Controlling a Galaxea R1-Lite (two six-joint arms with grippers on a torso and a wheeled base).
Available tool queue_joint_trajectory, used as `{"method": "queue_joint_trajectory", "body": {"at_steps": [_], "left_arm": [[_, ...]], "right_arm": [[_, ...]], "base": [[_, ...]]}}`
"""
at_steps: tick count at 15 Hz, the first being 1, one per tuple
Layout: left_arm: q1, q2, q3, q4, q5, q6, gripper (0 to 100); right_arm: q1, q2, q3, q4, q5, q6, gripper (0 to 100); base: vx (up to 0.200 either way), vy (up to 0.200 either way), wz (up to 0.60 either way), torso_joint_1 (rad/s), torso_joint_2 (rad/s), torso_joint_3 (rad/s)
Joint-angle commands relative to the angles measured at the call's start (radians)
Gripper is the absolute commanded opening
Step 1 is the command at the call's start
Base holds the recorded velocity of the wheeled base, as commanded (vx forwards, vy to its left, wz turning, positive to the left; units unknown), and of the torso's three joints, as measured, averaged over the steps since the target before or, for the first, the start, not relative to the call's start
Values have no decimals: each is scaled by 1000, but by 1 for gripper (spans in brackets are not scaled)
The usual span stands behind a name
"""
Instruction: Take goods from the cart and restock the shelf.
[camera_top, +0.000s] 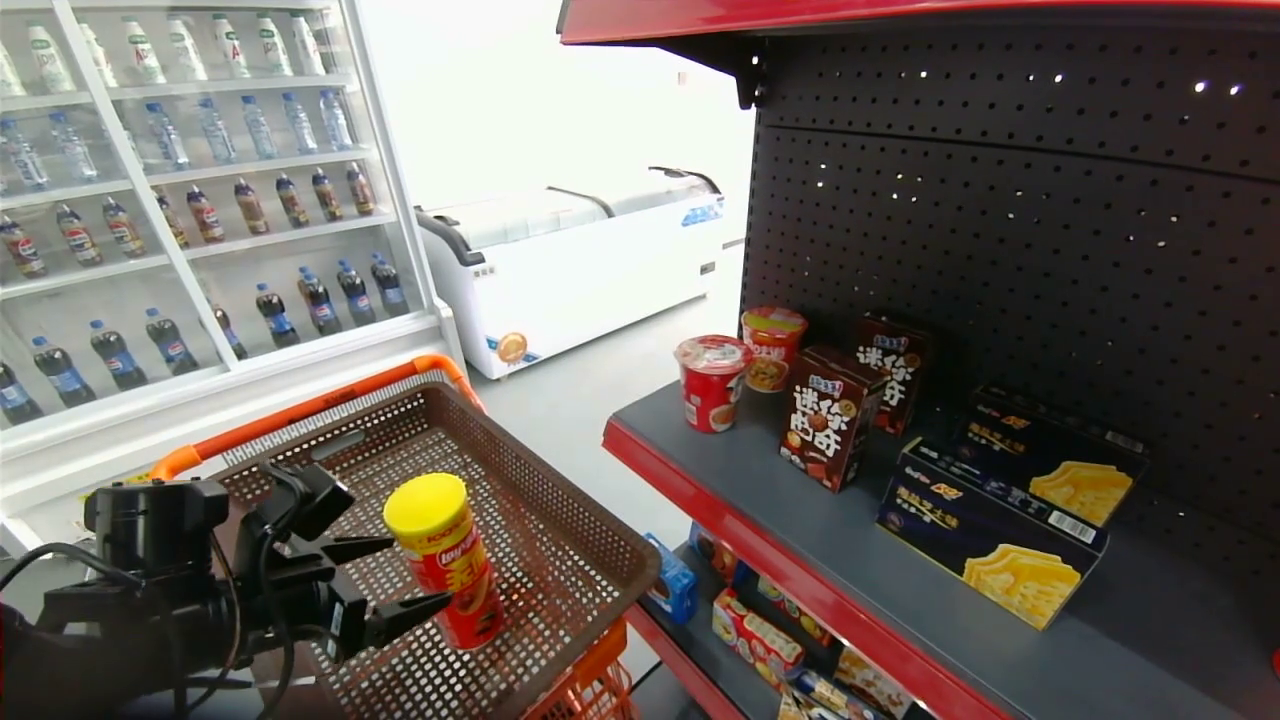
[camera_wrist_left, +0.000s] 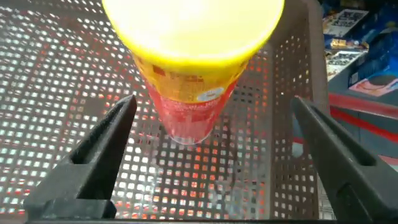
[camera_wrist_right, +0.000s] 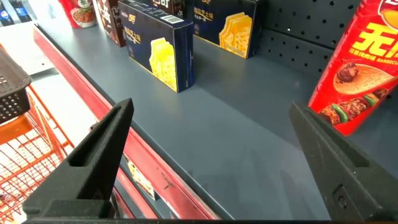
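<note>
In the head view, the cylindrical chip can (camera_top: 447, 560), red with a smooth yellow lid, stands a little tilted in the cart's brown perforated plastic basket (camera_top: 570, 510). The left gripper (camera_top: 420, 570) slants down beside it.

In the left wrist view, its black pointed fingers (camera_wrist_left: 102, 149) are spread wide, with the can between them and not clamped.

In the right wrist view, the right gripper (camera_wrist_right: 210, 107) also gapes wide above the matte grey shelf board (camera_wrist_right: 236, 143), near glossy blue boxes (camera_wrist_right: 158, 46).

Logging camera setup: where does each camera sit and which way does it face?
Head view: from the head, forward and down at basket and shelf; left gripper shows.
Left wrist view: past its open fingers at the chips can.
Right wrist view: past the right gripper onto the shelf's blue boxes.
Shared: head and left wrist show the can.
</note>
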Motion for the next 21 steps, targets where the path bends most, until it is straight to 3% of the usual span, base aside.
{"method": "queue_joint_trajectory", "body": {"at_steps": [1, 7, 10, 13, 18, 19, 21], "left_arm": [[-4, 87, -13, -23, 0, -1, 100], [-13, 217, -140, -85, 18, 11, 100], [-50, 243, -184, -86, 26, 11, 100], [-107, 282, -197, -86, 121, 6, 100], [-134, 298, -258, -86, 110, 8, 100], [-153, 300, -287, -86, 113, 0, 0], [-154, 294, -279, -83, 121, -1, 0]], "right_arm": [[0, 0, 0, 0, 0, 0, 100], [0, 0, 0, 0, 0, 0, 100], [0, 0, 0, 0, 0, 0, 100], [0, 0, 0, 0, 0, 0, 100], [0, 0, 0, 0, 0, 0, 100], [0, 0, 0, 0, 0, 0, 100], [0, 0, 0, 0, 0, 0, 100]], "base": [[0, 0, 0, 0, 0, 0], [0, 0, 0, 0, 0, 0], [0, 0, 0, 0, 0, 0], [0, 0, 0, 0, 0, 0], [0, 0, 0, 0, 0, 0], [0, 0, 0, 0, 0, 0], [0, 0, 0, 0, 0, 0]]}}
